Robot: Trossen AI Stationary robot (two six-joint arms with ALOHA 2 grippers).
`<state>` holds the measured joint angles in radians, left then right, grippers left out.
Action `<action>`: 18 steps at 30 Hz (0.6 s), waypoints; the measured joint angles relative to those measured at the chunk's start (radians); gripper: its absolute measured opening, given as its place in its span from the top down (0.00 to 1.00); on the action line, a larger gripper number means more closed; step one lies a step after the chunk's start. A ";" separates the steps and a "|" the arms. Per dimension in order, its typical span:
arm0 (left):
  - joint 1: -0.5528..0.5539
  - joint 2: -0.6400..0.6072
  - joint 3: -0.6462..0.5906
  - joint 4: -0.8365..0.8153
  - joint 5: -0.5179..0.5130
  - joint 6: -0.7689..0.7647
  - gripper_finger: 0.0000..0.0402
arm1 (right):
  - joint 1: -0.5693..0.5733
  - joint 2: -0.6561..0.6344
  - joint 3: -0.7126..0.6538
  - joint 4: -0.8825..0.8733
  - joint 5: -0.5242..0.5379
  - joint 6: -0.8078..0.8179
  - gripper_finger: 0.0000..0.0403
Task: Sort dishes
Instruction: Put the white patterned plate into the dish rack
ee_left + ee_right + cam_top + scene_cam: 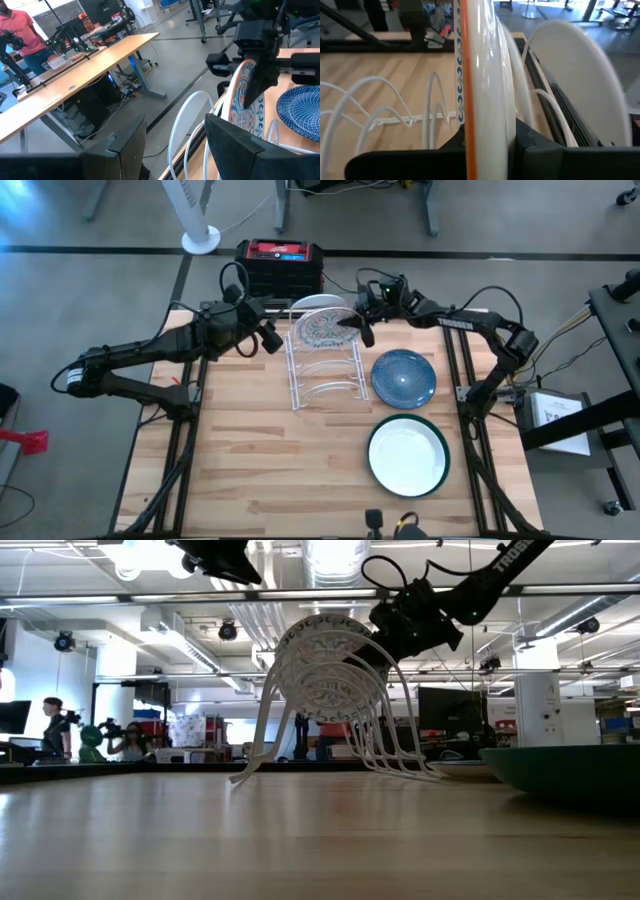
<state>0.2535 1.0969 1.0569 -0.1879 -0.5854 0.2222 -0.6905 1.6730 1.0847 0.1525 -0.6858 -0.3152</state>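
Note:
A white wire rack (322, 370) stands mid-table. The floral dish (325, 328) stands on edge between its far wires, with my right gripper (352, 323) shut on it. The plain white dish (314, 303) stands on edge in the slot behind it. On the table to the right of the rack, the blue speckled dish (403, 376) lies flat. The green dish with a white inside (408, 455) lies flat nearer. My left gripper (268, 338) hangs open just left of the rack, holding nothing. My right gripper pinches the floral dish's rim (479, 115) between its two fingers (537, 147), one on each face, on the dish's upper right side (248, 67). It reaches in from the table's right, slanting slightly down. The dish stands upright on edge, its lower part between the rack's wires (330, 710).
A black and red box (280, 262) sits beyond the table's far edge. The rack's near slots (325, 392) hold nothing. Bare wood lies left of the rack and at the near left. People stand far off in the room (52, 725).

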 joint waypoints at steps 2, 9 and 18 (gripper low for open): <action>0.000 0.000 0.000 0.000 0.000 0.000 0.52 | 0.009 0.000 0.000 -0.017 0.030 -0.017 0.93; 0.000 0.000 0.000 0.000 0.000 -0.001 0.52 | 0.019 0.000 -0.001 -0.051 0.062 -0.031 0.93; 0.000 0.008 0.000 0.000 0.000 -0.004 0.52 | 0.028 0.000 -0.001 -0.104 0.088 -0.081 0.93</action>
<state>0.2535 1.1048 1.0569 -0.1878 -0.5850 0.2180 -0.6627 1.6730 1.0836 0.0486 -0.5980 -0.3960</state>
